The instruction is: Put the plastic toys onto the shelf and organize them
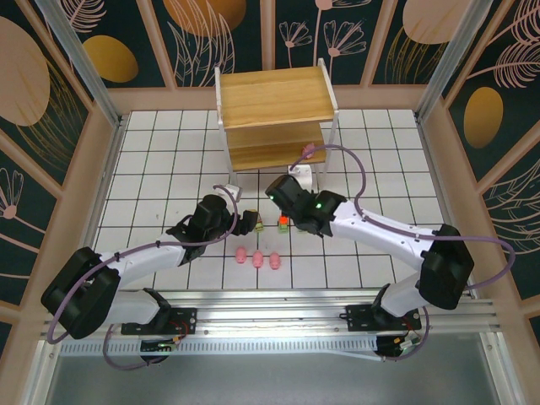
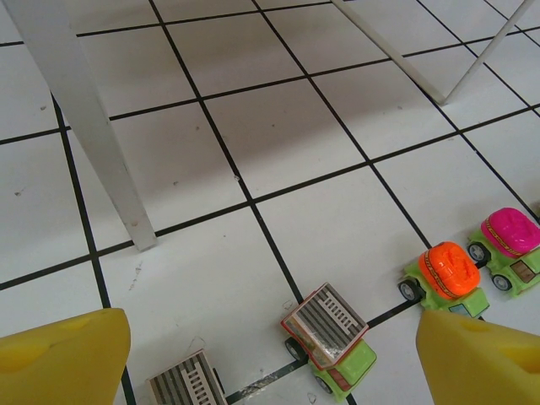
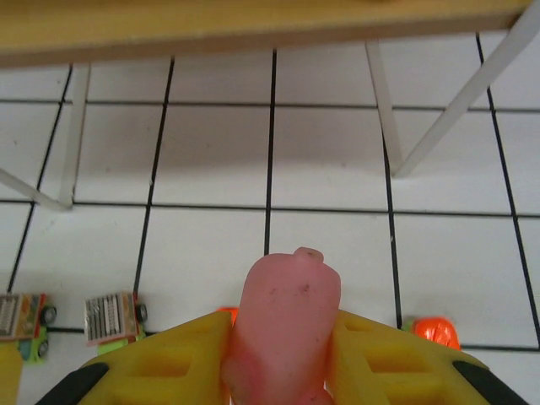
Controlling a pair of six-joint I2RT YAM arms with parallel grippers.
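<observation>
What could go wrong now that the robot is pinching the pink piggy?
The rounded pig is held only by a pinch of the right gripper, so it might slip or twist on the way. The shelf stands close ahead, and a bump could nudge it. The open left gripper hangs over a grey-topped car with others parked close by, and might knock one.

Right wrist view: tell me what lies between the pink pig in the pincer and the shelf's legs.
Bare tiled floor, no toys, between the pink pig and the shelf legs, as the right wrist view shows.
</observation>
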